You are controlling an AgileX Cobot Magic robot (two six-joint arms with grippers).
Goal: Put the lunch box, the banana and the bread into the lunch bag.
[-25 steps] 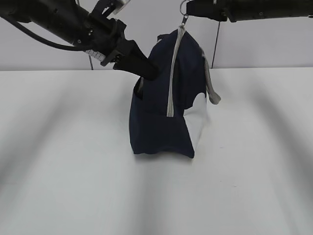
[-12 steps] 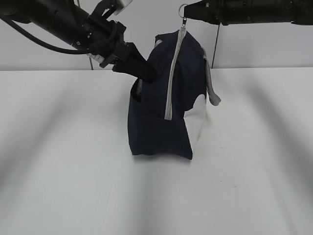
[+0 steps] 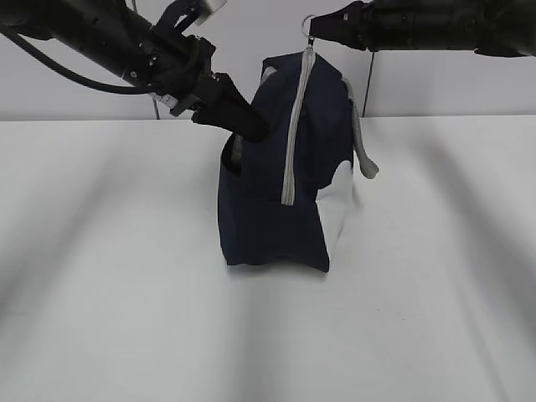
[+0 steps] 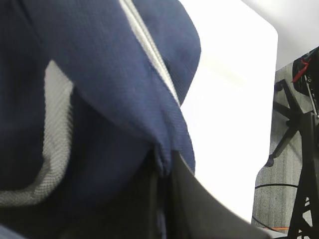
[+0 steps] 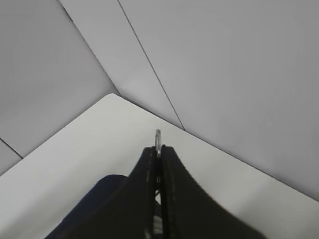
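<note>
While the right gripper [image 3: 322,30] hangs high above the table, its two dark fingers [image 5: 172,194] are pressed flat together with the thin metal ring pull [image 3: 310,23] nipped between their tips; from the right wrist view the ring [image 5: 158,138] pokes out just past the closed tips. From that ring the grey zipper [image 3: 296,126] runs down the near face of the lunch bag [image 3: 276,180] as a long pale stripe, ending about where the white lower panel [image 3: 337,219] begins.

Over on the other side, the left gripper [image 3: 244,120] is pushed against the upper left corner of the bag, its black tips closed tight on a fold of the navy fabric there. The left wrist view bears this out: dark fingers [image 4: 199,204] meet at the bottom of the frame with a pinch of blue cloth [image 4: 162,154] caught between them, and a grey handle strap [image 4: 55,144] curves across the fabric to the left.

Held at these two points, the bag stands upright near the middle of the white table [image 3: 109,293], its top drawn up into a peak toward the right arm, base resting on the surface. A grey loop handle [image 3: 362,142] droops down its right side. The lunch box, banana and bread do not show in any view, and I cannot tell whether they are inside.
</note>
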